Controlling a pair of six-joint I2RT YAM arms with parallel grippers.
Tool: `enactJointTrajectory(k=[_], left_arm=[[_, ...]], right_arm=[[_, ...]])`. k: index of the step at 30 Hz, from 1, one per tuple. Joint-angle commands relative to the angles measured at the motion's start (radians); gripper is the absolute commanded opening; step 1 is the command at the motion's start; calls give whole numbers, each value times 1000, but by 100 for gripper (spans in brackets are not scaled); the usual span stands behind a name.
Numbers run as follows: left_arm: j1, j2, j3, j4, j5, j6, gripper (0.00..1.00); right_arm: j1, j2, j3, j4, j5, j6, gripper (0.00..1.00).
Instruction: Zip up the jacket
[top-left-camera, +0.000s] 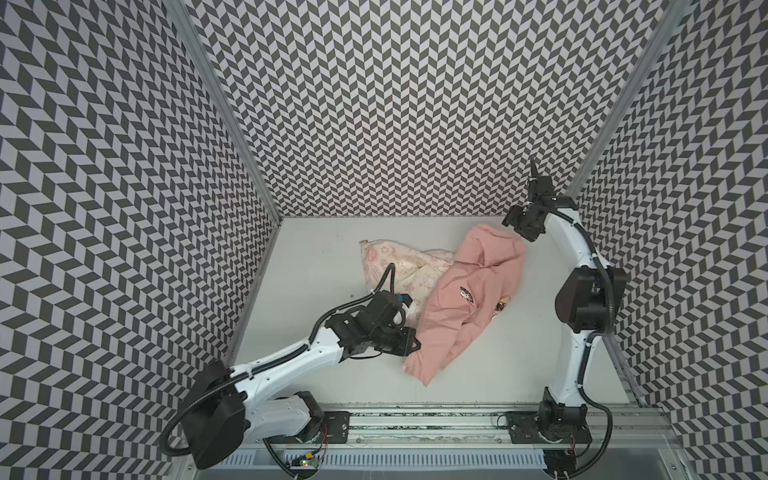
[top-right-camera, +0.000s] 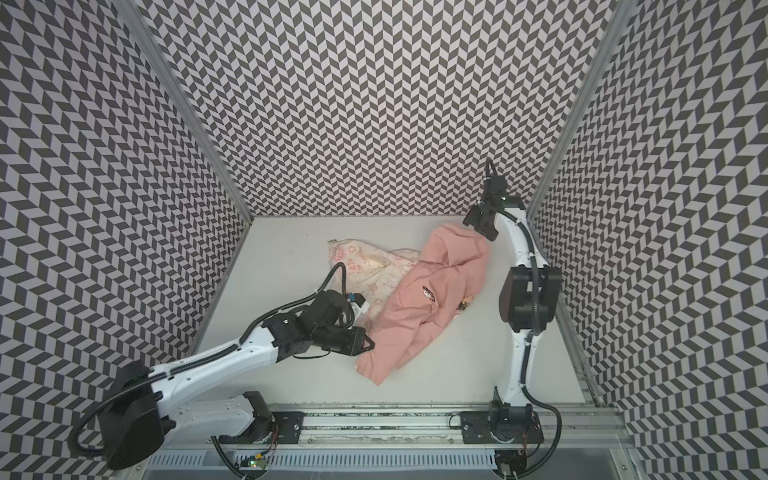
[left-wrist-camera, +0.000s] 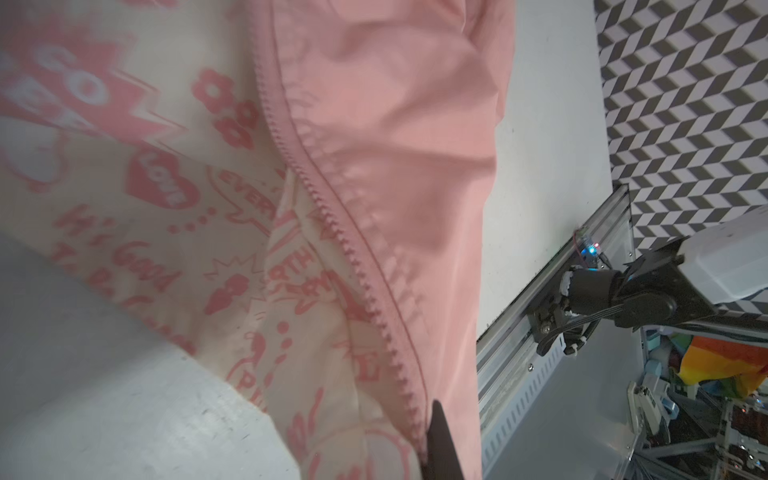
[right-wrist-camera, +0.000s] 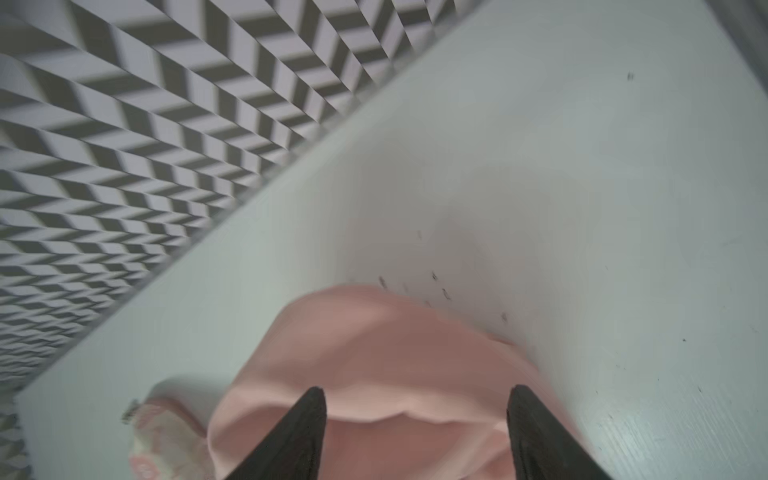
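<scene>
Salmon-pink cloth, the jacket (top-left-camera: 469, 291) lay on the white bench (top-left-camera: 324, 266) right of centre in both top views. Its long axis slanted from the hem at lower centre up to the hood at upper right. One front panel was thrown open toward the upper left, showing the cream lining (top-left-camera: 415, 266), so the zipper was undone. The left fingers (left-wrist-camera: 441, 440) were pressed together, pinching the hem end right beside the zipper teeth (left-wrist-camera: 332, 232). From there the teeth ran up the garment toward the hood. The right fingers (right-wrist-camera: 299, 432) stood spread and empty over the hood, at the far end of that axis; contact could not be told. The left arm was thus nearer the zipper's start. The slider could not be made out, and the open panel probably needed bringing across first.
</scene>
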Motion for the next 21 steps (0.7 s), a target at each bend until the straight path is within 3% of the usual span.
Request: enactJointTrajectory(k=[1, 4, 7, 10, 11, 16, 21], left_arm=[[-60, 110, 48, 107, 36, -2, 4], [-76, 161, 76, 104, 32, 14, 11], [-52, 136, 84, 77, -10, 19, 36], [28, 76, 87, 44, -28, 23, 62], [62, 53, 89, 28, -41, 26, 66], [308, -7, 105, -60, -165, -14, 78], [498, 81, 60, 77, -216, -114, 78]], right_arm=[[-1, -106, -97, 19, -35, -17, 78], [5, -237, -265, 133, -59, -25, 85], [50, -315, -367, 194, -86, -67, 86], [120, -316, -401, 178, -95, -113, 86], [143, -305, -409, 165, -92, -121, 86], [216, -256, -491, 181, -65, -116, 86], [267, -284, -593, 213, -40, -113, 86]])
